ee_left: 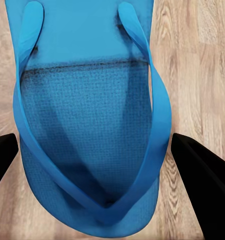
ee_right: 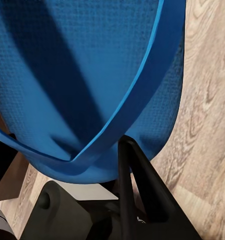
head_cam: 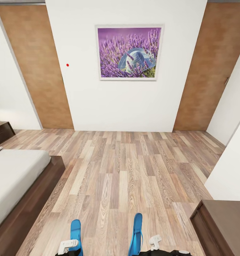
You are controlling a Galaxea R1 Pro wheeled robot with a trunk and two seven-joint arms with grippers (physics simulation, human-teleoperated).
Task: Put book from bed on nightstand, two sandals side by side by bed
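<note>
Your left hand stands open, its dark fingers either side of a blue textured-foam sandal. Your right hand has a finger hooked under the second sandal's smooth strap; its grip I cannot tell. Wood-plank floor lies beyond, the grey-mattressed bed off left.

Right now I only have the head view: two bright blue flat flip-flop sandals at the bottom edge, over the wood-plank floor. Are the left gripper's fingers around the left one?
Observer: Yes. In the left wrist view the left sandal lies between the two black fingers, one against each long edge. I cannot tell whether they are squeezing.
Operator: Which side faces that camera?
Observer: The top side, with its V-shaped strap in plain sight.
Operator: And the right one?
Observer: The right sandal sits very close to the right wrist camera, and one black finger reaches up to where its straps meet.
</note>
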